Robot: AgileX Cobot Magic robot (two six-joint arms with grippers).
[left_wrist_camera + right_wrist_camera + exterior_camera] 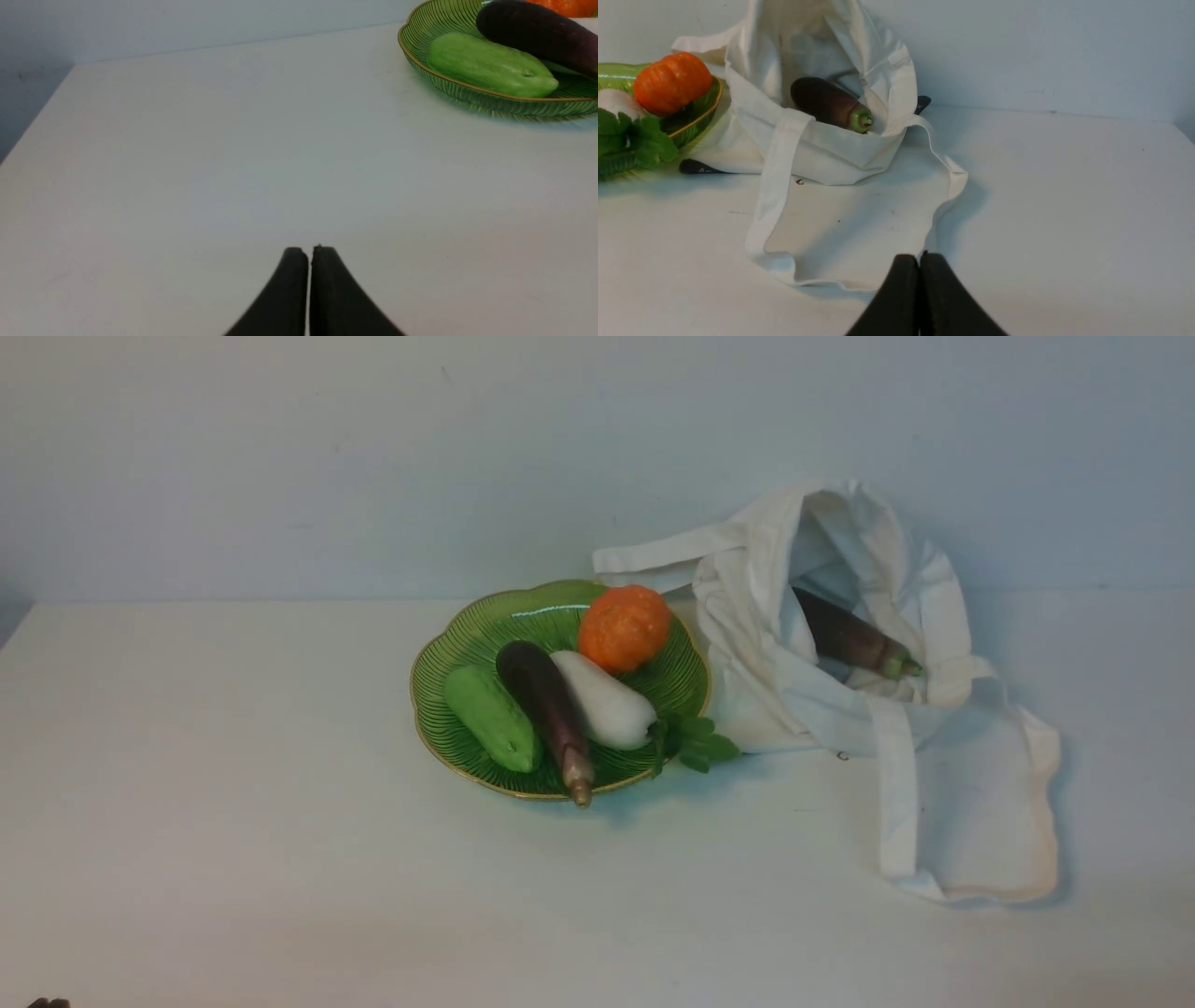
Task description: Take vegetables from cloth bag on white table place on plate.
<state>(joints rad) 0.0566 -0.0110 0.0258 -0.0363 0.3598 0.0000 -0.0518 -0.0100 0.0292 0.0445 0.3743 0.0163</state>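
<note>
Both my dark grippers, left (310, 254) and right (919, 261), have fingers together, empty! The slim dark-purple eggplant (854, 635) lies inside the soft off-white cloth tote (747, 663): probably firm, light, slick-skinned; I'd pinch near its green stem, avoiding limp fabric.

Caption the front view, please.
One dark eggplant in the cloth bag, another among other vegetables on the green plate.

The left gripper (310, 252) and right gripper (921, 259) have dark, slim, tapering fingers, probably black, their pointed tips plain and unmarked.
</note>
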